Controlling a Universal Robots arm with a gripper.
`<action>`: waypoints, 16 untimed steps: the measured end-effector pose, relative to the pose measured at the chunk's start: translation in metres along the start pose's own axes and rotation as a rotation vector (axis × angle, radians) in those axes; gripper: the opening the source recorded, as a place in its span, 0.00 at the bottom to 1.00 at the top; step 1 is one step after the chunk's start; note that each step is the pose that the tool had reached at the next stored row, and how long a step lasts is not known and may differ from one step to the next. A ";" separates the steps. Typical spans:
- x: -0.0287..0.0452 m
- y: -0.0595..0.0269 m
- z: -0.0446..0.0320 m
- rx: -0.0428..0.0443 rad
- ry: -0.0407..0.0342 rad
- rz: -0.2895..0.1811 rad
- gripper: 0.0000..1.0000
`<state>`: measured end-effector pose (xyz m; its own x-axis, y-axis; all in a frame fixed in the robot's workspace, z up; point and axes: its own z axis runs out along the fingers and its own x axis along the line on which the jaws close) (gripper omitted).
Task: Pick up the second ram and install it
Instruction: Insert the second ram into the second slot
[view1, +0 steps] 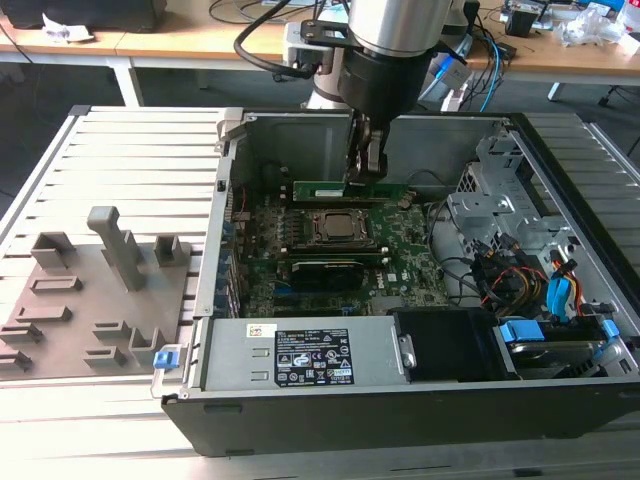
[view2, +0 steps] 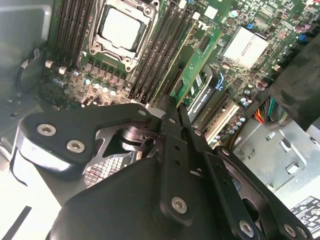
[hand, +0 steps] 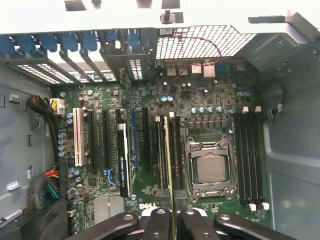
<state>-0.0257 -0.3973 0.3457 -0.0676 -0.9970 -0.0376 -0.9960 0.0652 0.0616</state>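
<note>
Second ram (view1: 325, 189) beside CPU socket (view1: 345, 228)

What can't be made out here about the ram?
1. Whether the ram is seated: exterior view, its lower edge is too small to judge.
2. Ram's middle: exterior view, hidden by the tool.
3. Part of the ram: first wrist view, cut off by the edge at the tool.

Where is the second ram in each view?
Exterior view: second ram in jaws, just beyond CPU socket.
Second wrist view: second ram slanting from jaws, near CPU socket.
First wrist view: second ram edge-on between jaws, beside CPU socket.
Shared landmark: CPU socket.
</note>
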 end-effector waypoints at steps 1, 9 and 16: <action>0.0000 0.0000 0.0004 -0.0001 -0.0001 0.000 0.14; 0.0007 -0.0011 0.0140 0.0000 0.0000 0.000 0.14; 0.0009 -0.0014 0.0197 -0.0001 0.0001 0.000 0.14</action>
<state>-0.0256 -0.3974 0.3260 -0.0676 -0.9970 -0.0376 -0.9960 0.0652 0.0617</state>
